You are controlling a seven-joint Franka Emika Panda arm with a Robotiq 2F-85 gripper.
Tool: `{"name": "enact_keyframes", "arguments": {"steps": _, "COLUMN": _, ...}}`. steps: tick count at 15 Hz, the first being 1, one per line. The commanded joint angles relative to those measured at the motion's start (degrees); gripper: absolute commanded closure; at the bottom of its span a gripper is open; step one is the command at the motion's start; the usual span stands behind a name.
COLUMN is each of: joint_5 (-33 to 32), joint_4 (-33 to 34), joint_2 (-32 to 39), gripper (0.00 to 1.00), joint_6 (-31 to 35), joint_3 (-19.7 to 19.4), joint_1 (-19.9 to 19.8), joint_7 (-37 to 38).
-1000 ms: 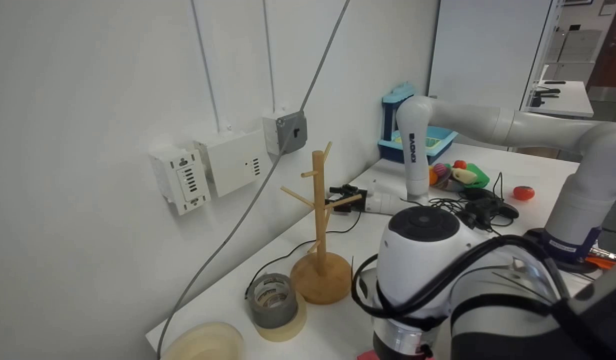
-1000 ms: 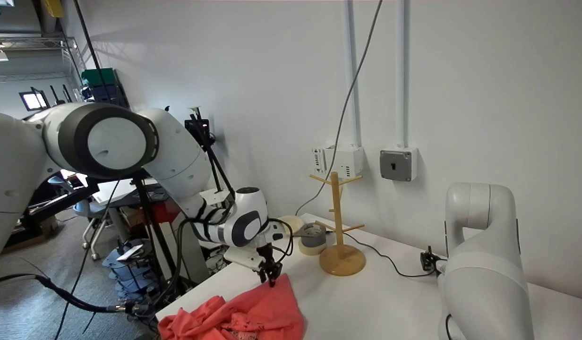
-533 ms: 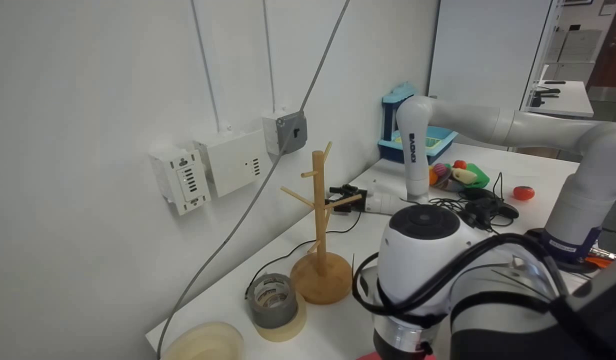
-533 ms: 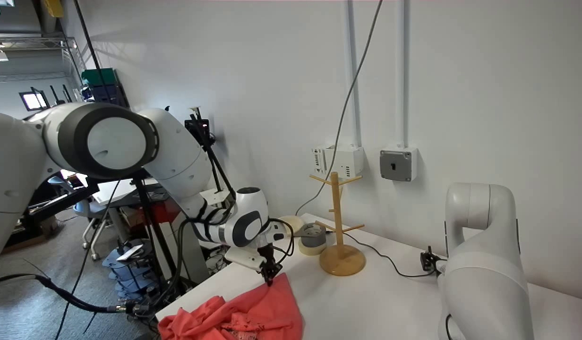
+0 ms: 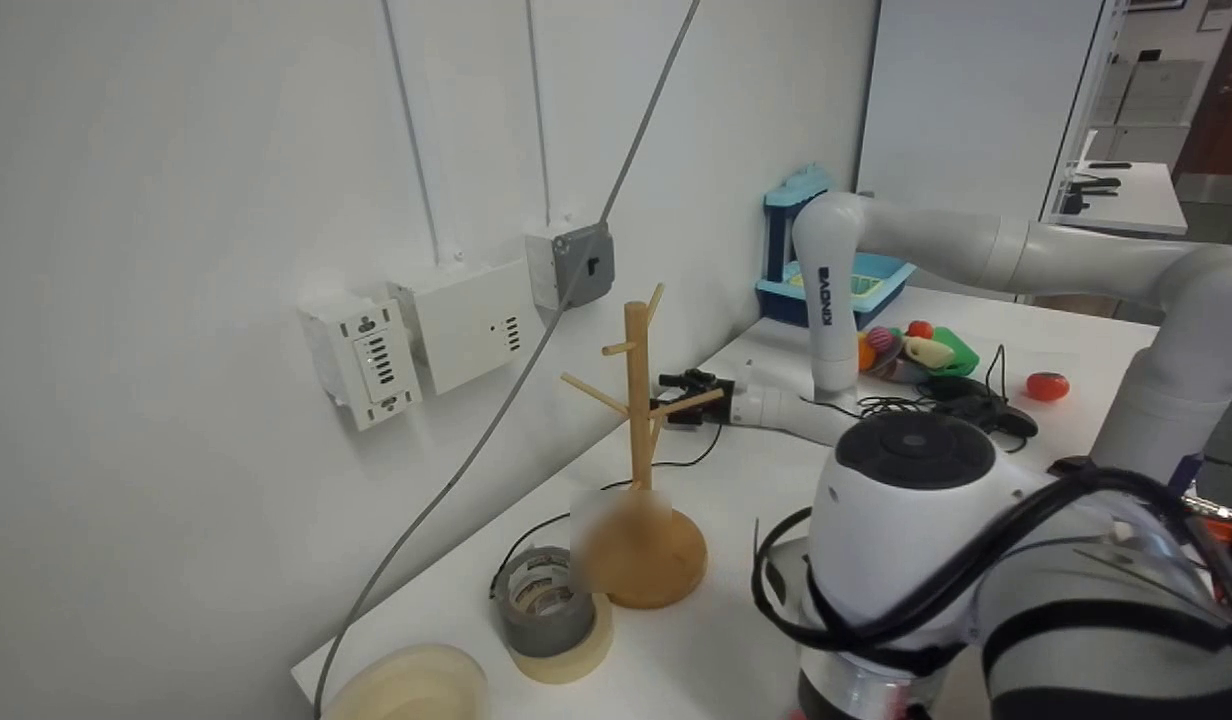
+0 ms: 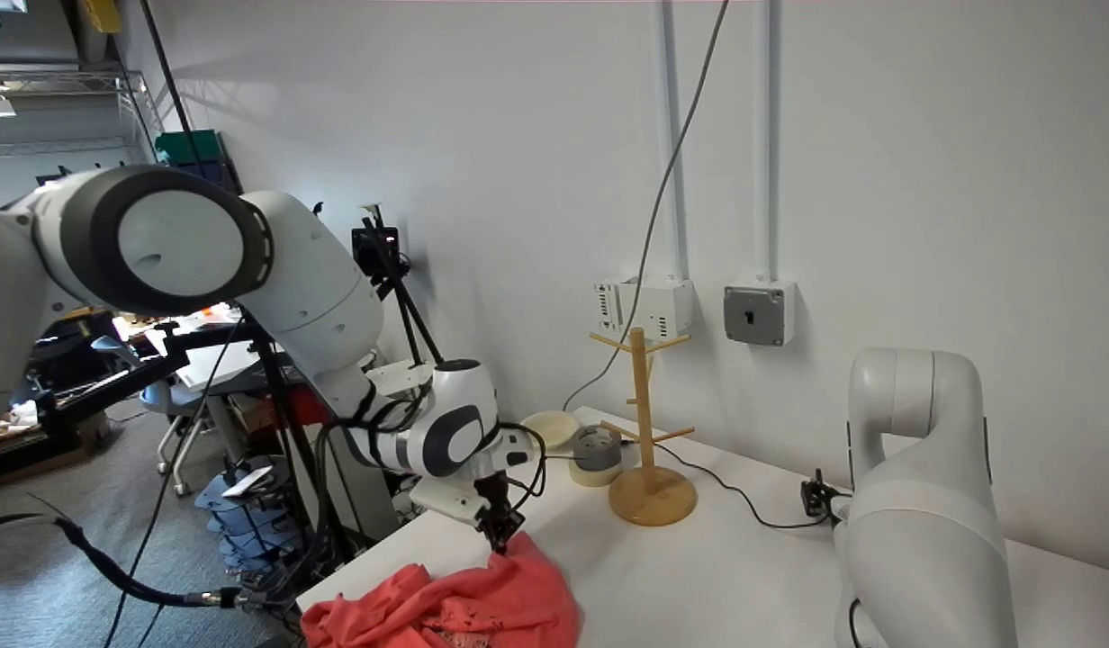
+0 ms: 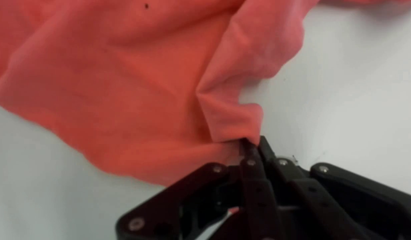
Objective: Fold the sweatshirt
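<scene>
At its fingertips, the gripper pinches a bunched edge of the red sweatshirt, the rest lying rumpled on the white table near a wooden stand. The grasp for a fold appears made; next likely comes drawing that edge across before release.

I'm looking at this white arm hanging over the tabletop, its black fingers pointing down and touching the far edge of that rumpled coral-red sweatshirt. A wooden stand is standing upright nearby, a couple of stacked tape rolls sitting just beside its base. And a grey arm is chilling well apart from the sweatshirt.
</scene>
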Motion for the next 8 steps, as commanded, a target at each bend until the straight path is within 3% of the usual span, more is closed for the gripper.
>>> {"name": "enact_keyframes", "arguments": {"steps": 1, "joint_5": 0.0, "joint_4": -12.1, "joint_2": -8.7, "gripper": 0.99, "joint_6": 5.1, "joint_3": -1.5, "joint_1": 1.8, "joint_7": 2.8}}
{"name": "enact_keyframes", "arguments": {"steps": 4, "joint_5": -2.0, "joint_4": -19.1, "joint_2": -13.2, "gripper": 0.99, "joint_6": 10.2, "joint_3": -5.7, "joint_1": 5.8, "joint_7": 8.2}}
{"name": "enact_keyframes", "arguments": {"steps": 8, "joint_5": -5.9, "joint_4": -25.5, "joint_2": -16.9, "gripper": 0.99, "joint_6": 15.8, "joint_3": -15.8, "joint_1": 14.9, "joint_7": 16.8}}
